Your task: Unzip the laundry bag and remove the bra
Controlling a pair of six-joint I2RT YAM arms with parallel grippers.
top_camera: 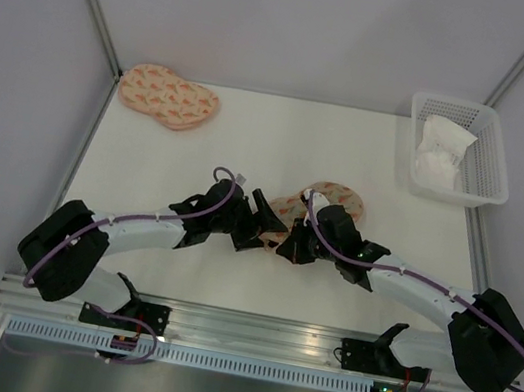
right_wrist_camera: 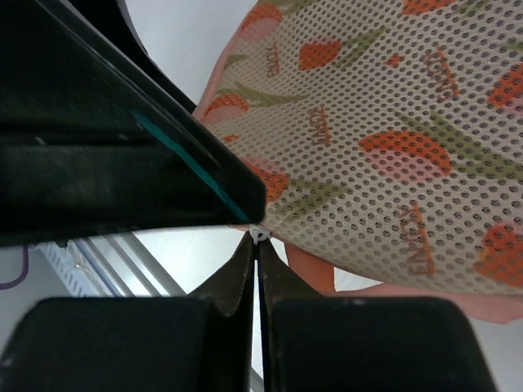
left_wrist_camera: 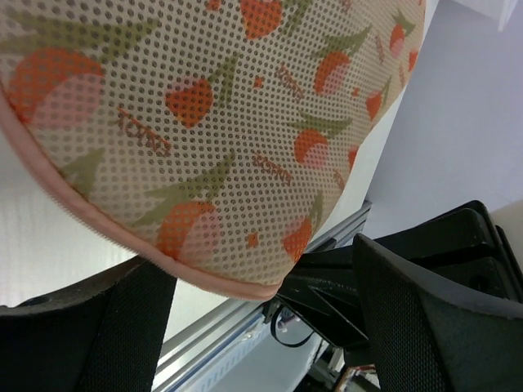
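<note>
From above, both arms meet at the middle of the tabletop (top_camera: 251,143), over the near end of the laundry bag (top_camera: 334,201). The left fingers (top_camera: 260,218) and right fingers (top_camera: 290,242) are nearly touching each other. This view alone shows a second printed pouch (top_camera: 168,96) at the upper left and a basket (top_camera: 489,160) with a white cloth (top_camera: 443,147) at the upper right. It also shows the left fingers standing apart. The bra is not visible in any view; I judge it is still inside the bag.

The left wrist view shows the laundry bag (left_wrist_camera: 229,122) filling the top, its pink rim dipping between the left fingers (left_wrist_camera: 425,327), which stand wide apart and clamp nothing. So the bag is not anchored, and a pull could drag it along instead of opening the zip.

The right wrist view shows the right fingers (right_wrist_camera: 237,278) pressed together at lower centre on a small pale bit, probably the zipper pull (right_wrist_camera: 260,235), beside the bag (right_wrist_camera: 392,122). That hold is only at the very tips, so it could slip off. A black shape (right_wrist_camera: 106,122), likely the left arm, crowds the upper left, so the arms may collide.
</note>
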